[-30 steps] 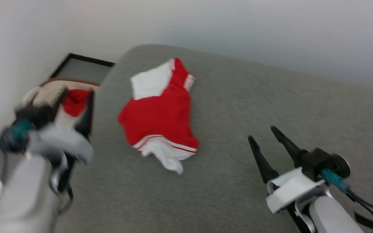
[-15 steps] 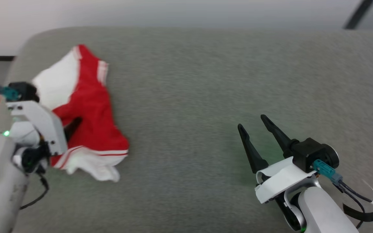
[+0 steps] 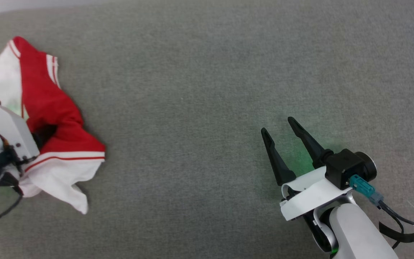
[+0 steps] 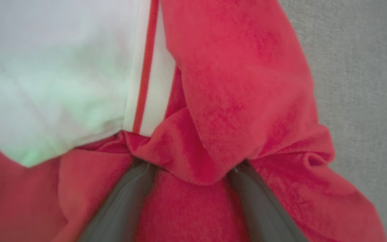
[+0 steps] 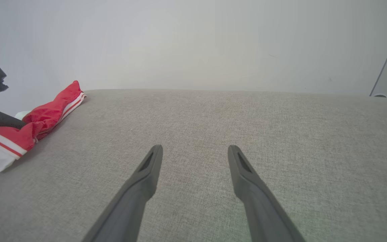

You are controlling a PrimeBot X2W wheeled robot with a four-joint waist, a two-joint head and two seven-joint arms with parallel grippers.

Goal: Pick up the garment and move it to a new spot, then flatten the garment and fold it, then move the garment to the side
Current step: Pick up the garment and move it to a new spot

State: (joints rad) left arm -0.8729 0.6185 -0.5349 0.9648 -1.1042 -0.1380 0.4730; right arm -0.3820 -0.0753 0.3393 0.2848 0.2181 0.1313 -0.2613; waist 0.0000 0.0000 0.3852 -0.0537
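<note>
Straddling a fold of the one garment (image 3: pixel 63 122), left jaws spread; right jaws spread, empty.

Counted 1 garment (image 3: pixel 59 118), red and white with striped trim. It had 2 white sleeves (image 3: pixel 54 176) showing. There was 1 grey fabric surface (image 3: pixel 207 72) and 1 pale wall (image 5: pixel 193 40). 2 sets of jaws were there, left jaws and right jaws. The right set had 2 dark fingers (image 3: pixel 275 158) and the left set had 2 fingers (image 4: pixel 123 201), 4 in all. 1 teal connector (image 3: pixel 359 185) sat on the right wrist.
</note>
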